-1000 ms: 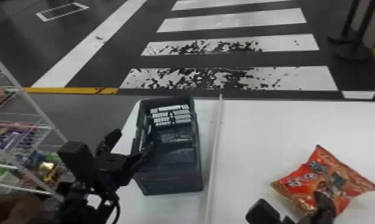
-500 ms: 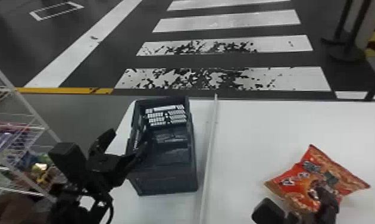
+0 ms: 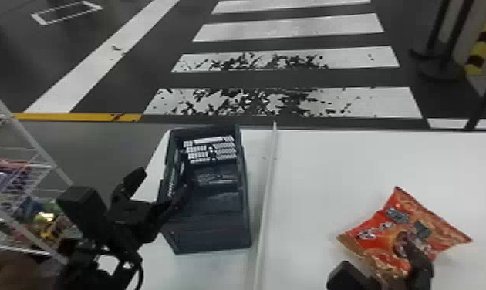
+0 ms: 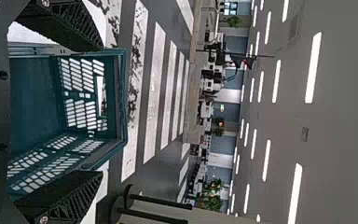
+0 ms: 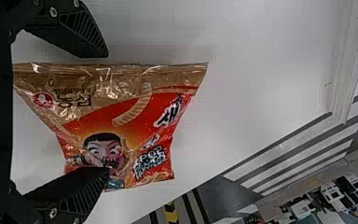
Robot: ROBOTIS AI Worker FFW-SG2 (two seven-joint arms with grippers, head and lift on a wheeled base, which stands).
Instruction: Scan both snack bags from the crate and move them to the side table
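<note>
Snack bag [image 3: 392, 227] lies face up on the white desk [image 3: 311, 166], ahead of the right gripper [image 3: 378, 257] and partly between its jaws. Those jaws are spread: in the right wrist view, one finger reaches over the printed front of the bag, while the other is just beside the sealed edge at the opposite side. Whether either finger presses on the wrapper, I cannot tell. The bag is red and orange, with a tan band along that sealed edge and a cartoon face near the finger that overlaps it

Over to the left, the left gripper [image 3: 162, 182] has its jaws spread as well, with nothing pinched between them. From the head view, the finger nearer the middle of the desk overlaps the side wall of the dark crate [image 3: 215, 235], and the other is outside it; contact is unclear. The crate stands upright, open at the top, with a grid of slots in its far end. A pale raised strip [image 3: 267, 193] runs along the desk between the two pairs of jaws. Beyond the left jaws, farther left, is a wire rack [image 3: 37, 152] holding colourful packets
</note>
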